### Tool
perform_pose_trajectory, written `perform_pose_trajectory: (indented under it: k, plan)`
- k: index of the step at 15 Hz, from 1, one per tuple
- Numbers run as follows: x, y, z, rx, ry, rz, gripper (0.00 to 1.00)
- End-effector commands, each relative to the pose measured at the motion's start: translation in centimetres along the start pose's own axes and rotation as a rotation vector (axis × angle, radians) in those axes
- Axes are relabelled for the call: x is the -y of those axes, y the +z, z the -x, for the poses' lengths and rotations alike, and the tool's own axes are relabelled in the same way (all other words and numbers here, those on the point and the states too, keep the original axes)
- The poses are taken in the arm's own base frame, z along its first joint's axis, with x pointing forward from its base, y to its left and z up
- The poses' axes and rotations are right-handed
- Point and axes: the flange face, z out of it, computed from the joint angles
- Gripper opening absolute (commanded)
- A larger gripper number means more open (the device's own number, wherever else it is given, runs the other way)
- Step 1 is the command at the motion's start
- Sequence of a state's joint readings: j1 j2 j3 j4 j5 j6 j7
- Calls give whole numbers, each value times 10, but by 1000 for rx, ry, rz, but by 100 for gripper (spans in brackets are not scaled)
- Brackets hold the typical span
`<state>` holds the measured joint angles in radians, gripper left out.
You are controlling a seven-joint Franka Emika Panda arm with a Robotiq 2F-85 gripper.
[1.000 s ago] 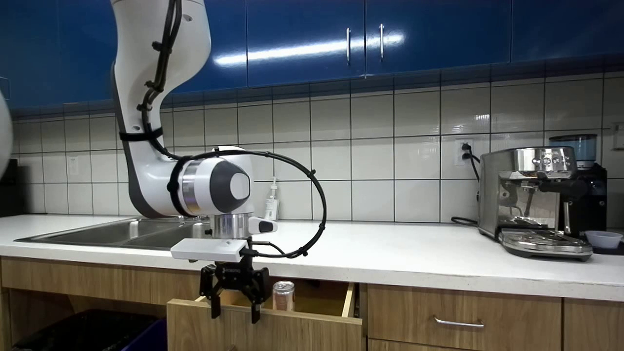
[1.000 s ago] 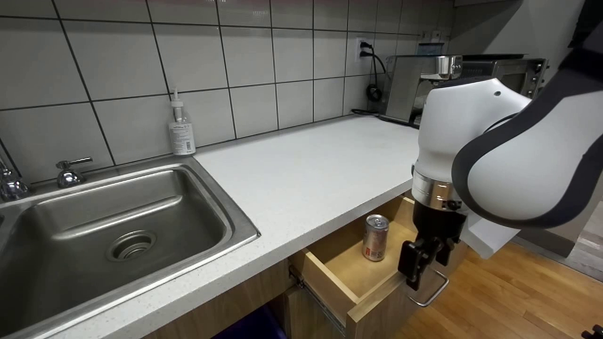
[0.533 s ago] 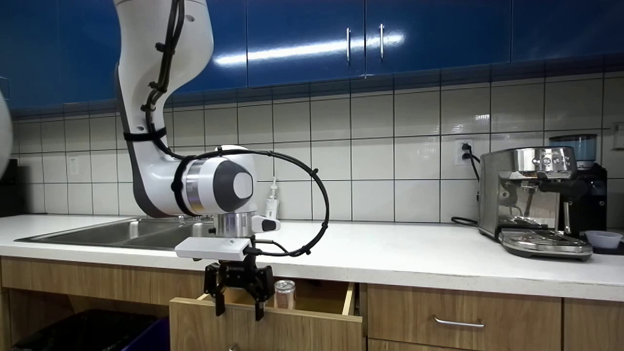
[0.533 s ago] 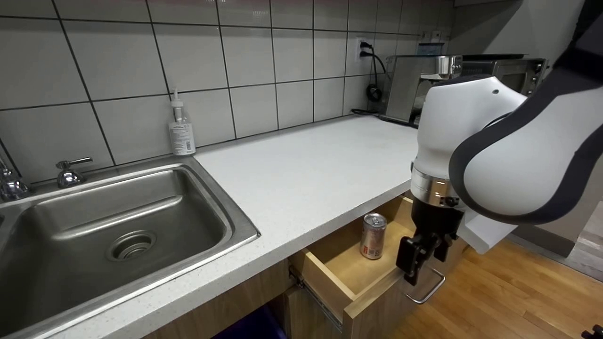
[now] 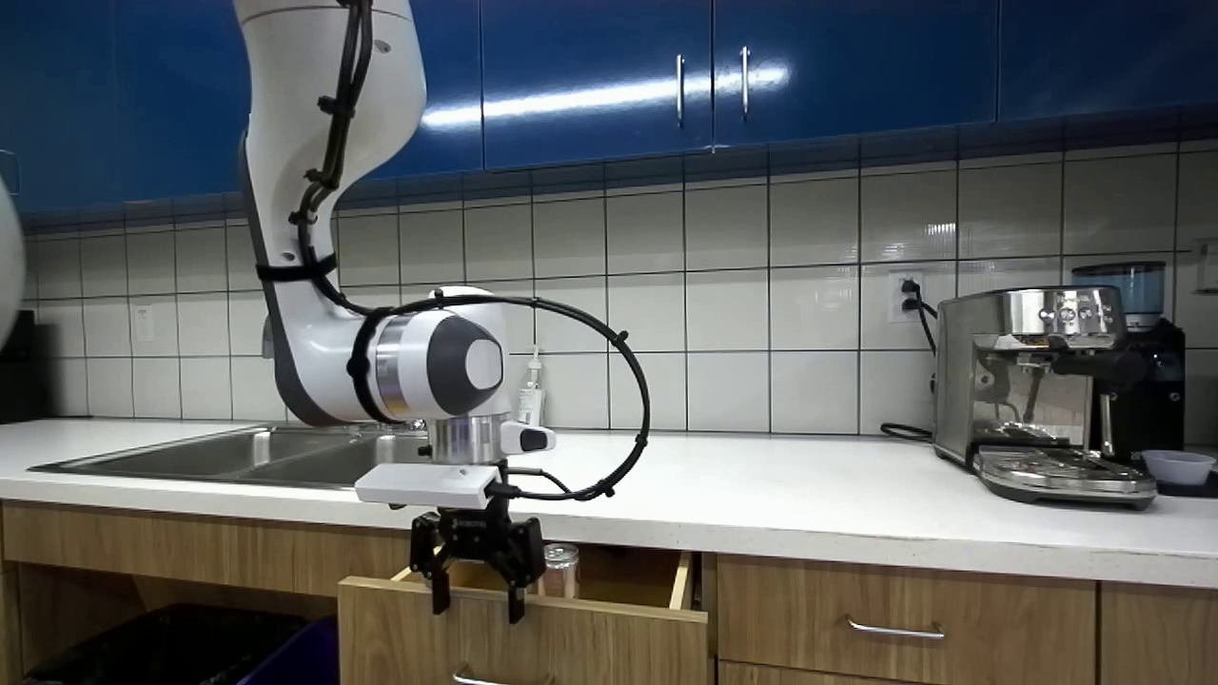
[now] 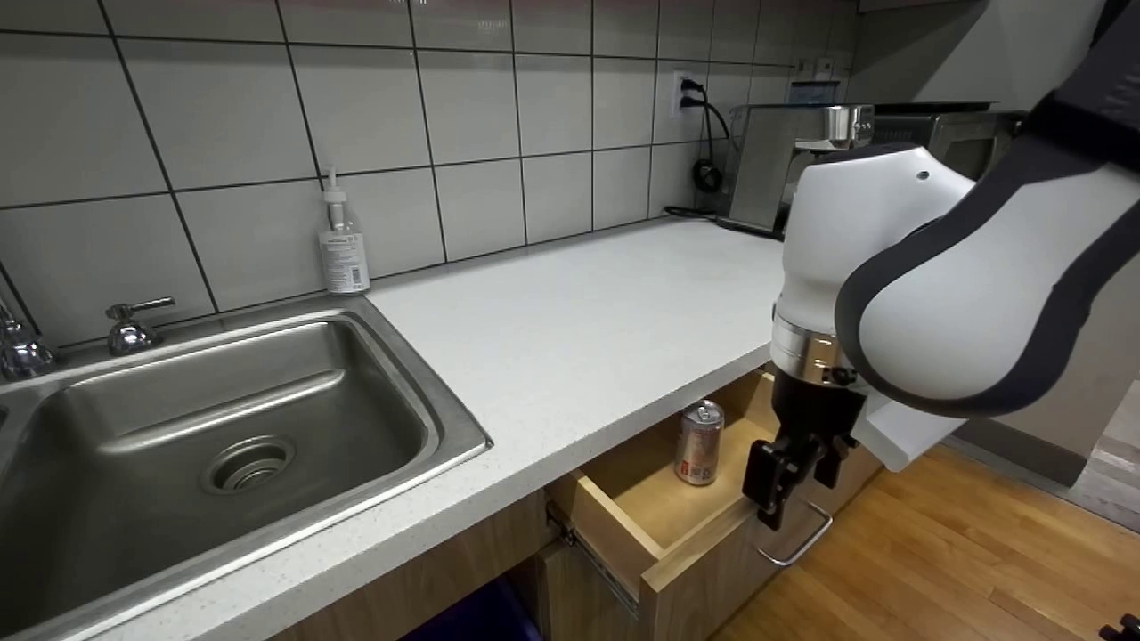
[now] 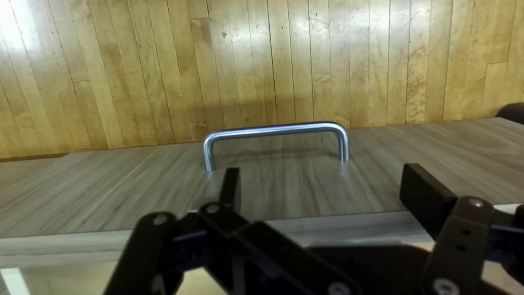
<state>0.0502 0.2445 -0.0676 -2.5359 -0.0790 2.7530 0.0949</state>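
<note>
Drawer (image 5: 609, 642) and bar handle (image 7: 276, 130) jutted out below the front edge of the desk (image 6: 570, 312). By the drawer's top rim (image 7: 82, 248) hung the gripper (image 5: 479, 601), fingers (image 7: 425, 198) spread; whether it touched, I could not tell. Inside, a beverage can (image 6: 699, 442) stood upright. At the desk's back edge a pump bottle (image 6: 345, 258) stood beside the sink (image 6: 459, 427), well apart from an espresso machine (image 5: 1032, 395). The drawer was brown-grained in front, paler within. Counted: one pulled-out drawer, one can, one bottle.

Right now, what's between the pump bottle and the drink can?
White countertop, as an exterior view shows; past its front edge, the drink can stands in the open drawer.
</note>
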Motion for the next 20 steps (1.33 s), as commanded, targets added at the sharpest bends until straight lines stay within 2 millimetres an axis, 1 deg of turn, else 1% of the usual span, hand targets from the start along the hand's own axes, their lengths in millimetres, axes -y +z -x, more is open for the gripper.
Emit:
perform_pose_trajectory:
  k: [1, 20]
  plan:
    - [-7, 0, -13, -23, 17, 12, 100]
    - [-17, -1, -34, -41, 33, 17, 100]
